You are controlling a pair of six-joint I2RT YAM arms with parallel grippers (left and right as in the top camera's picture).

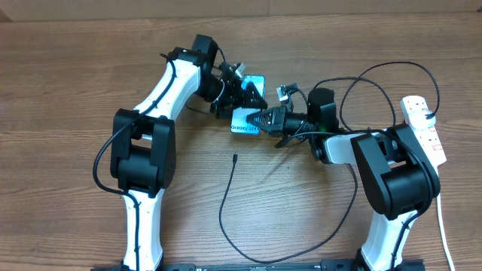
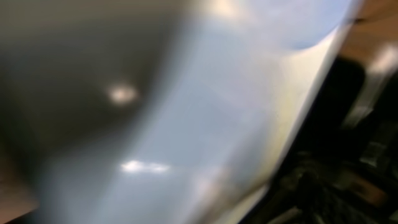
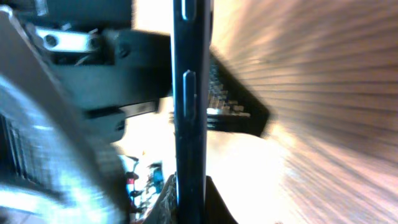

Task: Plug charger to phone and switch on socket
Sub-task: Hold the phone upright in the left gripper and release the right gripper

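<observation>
From the overhead camera I see the phone [image 1: 241, 120] near the middle of the wooden table [image 1: 75, 75], screen lit pale blue and facing up, caught between my two arms. My right gripper [image 1: 260, 119] reaches in from the right and is clamped on it. The right wrist camera shows the phone's dark edge [image 3: 188, 112] with its side buttons running straight up between the fingers. My left gripper [image 1: 247, 90] sits over the far end of the phone. Its wrist camera gives me only a blur of pale blue screen [image 2: 236, 124], so I cannot tell whether those jaws are apart or gripping. The phone is lifted off the table. The charger [image 1: 226, 203] lies loose on the wood, and its small tip [image 1: 234, 156] sits just in front of the phone, not touching it. The cable loops toward the near edge and back up to the right. The socket [image 1: 429, 135] lies at the far right, well apart from the phone.
</observation>
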